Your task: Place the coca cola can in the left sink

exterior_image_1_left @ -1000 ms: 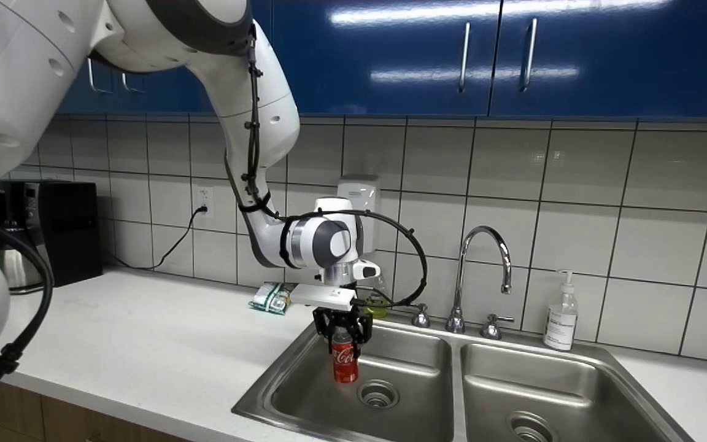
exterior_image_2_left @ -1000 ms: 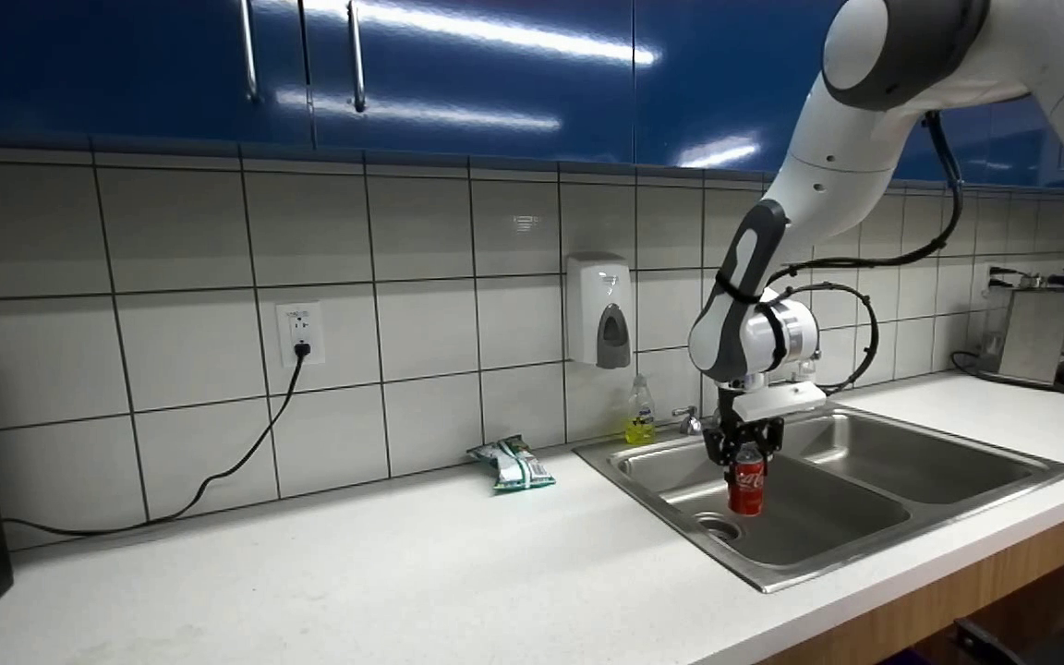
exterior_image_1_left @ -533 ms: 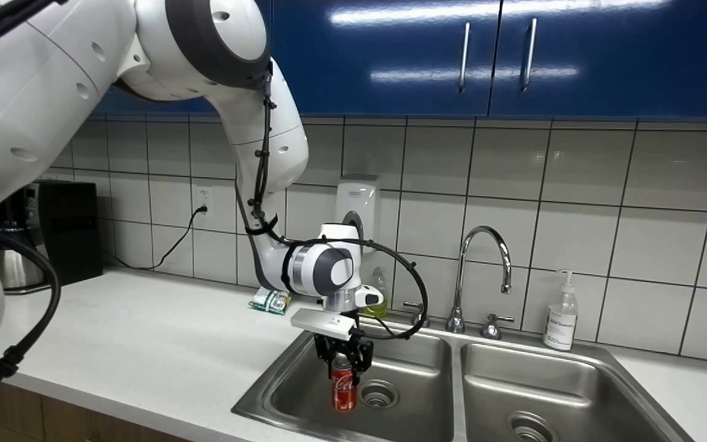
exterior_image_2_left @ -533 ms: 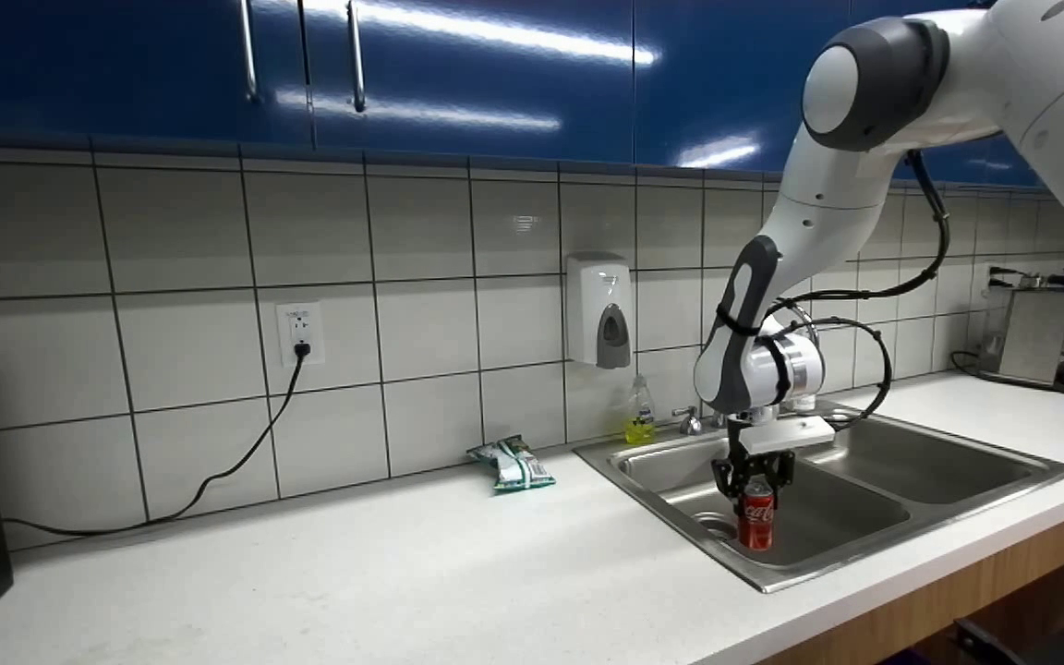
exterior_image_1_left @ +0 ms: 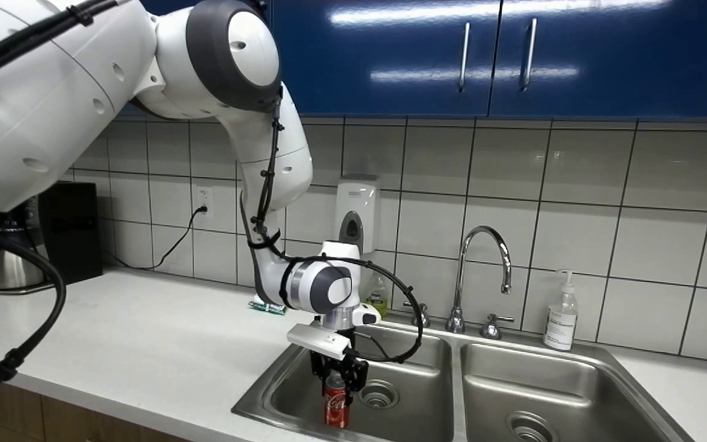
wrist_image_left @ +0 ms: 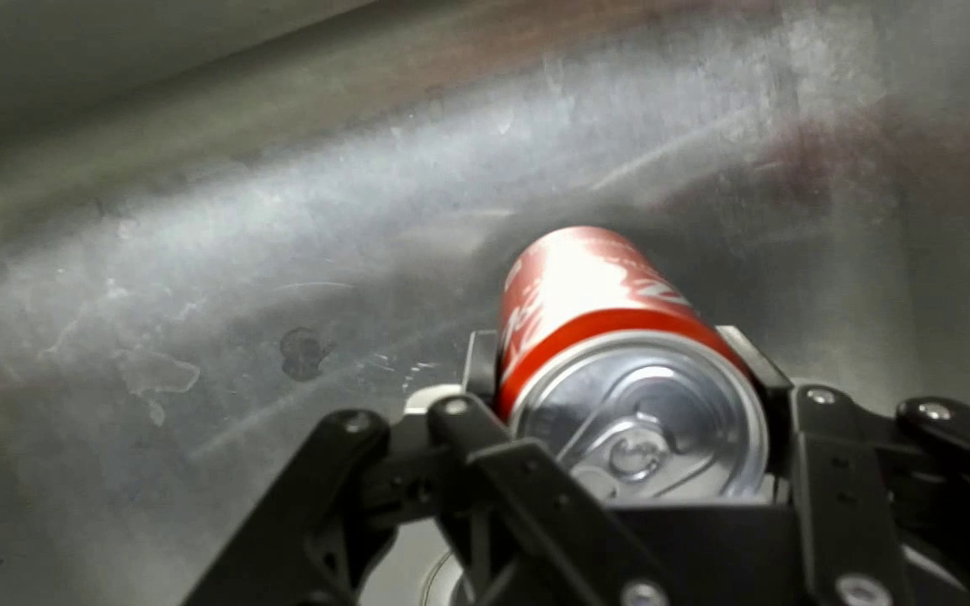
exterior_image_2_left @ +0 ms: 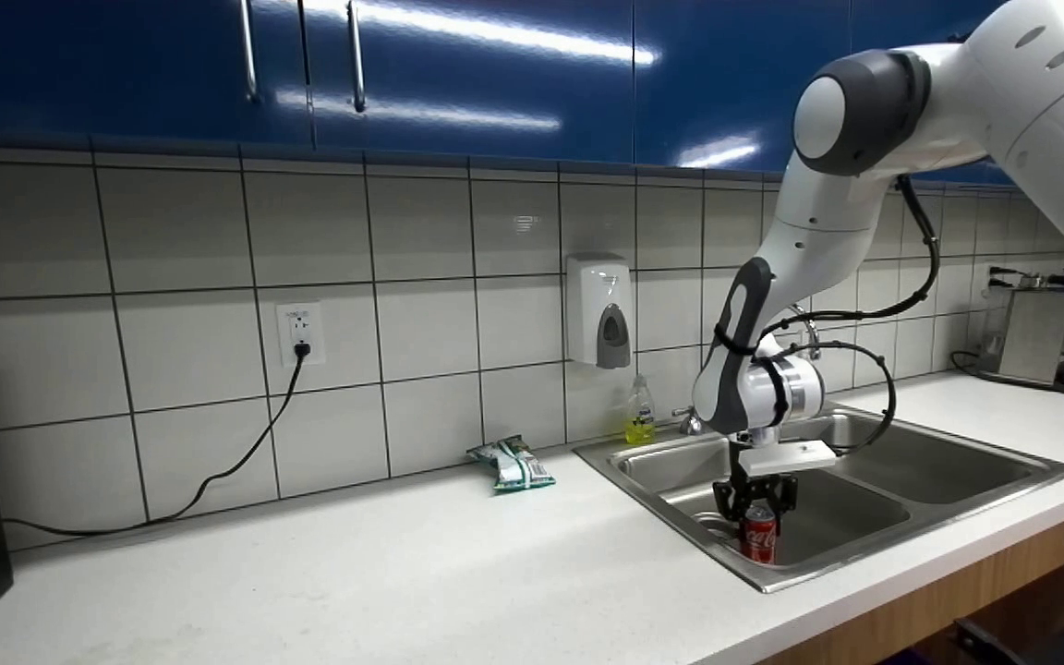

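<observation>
My tool [wrist_image_left: 617, 364] has can [exterior_image_1_left: 337, 409] pinched near top. Can inside left sink [exterior_image_1_left: 421, 402], straight below tool, long axis roughly upright. No telling if base touches bottom; I'd check before letting go.

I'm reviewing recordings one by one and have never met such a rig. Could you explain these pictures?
The machine is a single white arm with a black two-fingered tool at its end. Two pictures come from cameras outside the robot, at different places; the close-up comes from its wrist. The tool holds a red can by its sides, down in the left sink; whether the can touches the bottom, I can't tell. A packet lies on the counter; a faucet and a pump bottle stand along the back.
</observation>
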Available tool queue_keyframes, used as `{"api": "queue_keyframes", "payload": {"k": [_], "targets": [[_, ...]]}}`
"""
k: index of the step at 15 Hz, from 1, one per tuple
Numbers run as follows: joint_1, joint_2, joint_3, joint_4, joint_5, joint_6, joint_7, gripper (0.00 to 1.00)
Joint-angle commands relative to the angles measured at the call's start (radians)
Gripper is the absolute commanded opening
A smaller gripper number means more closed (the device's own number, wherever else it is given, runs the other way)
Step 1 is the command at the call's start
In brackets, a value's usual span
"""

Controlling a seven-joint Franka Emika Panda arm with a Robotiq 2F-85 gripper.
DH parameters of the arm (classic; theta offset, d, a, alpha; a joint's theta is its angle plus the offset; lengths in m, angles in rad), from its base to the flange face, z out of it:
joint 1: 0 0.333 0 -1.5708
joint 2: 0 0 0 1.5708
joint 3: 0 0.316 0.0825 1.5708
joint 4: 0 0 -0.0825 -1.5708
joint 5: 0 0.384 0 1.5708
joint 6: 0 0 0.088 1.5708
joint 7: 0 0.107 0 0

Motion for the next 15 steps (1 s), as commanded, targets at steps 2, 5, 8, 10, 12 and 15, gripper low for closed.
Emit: {"api": "queue_keyframes", "payload": {"k": [2,5,8,10,12,15], "targets": [[-0.036,0.045,0.028,0.039,0.018,0.007,-0.017,0.38],[-0.040,0.069,0.028,0.052,0.018,0.011,-0.017,0.38],[-0.041,0.072,0.030,0.059,0.020,0.011,-0.016,0.38],[-0.038,0.072,0.028,0.062,0.019,0.006,-0.014,0.52],[-0.034,0.066,0.024,0.060,0.015,0.001,-0.012,0.90],[-0.022,0.034,0.016,0.046,0.009,-0.008,-0.005,1.00]]}}
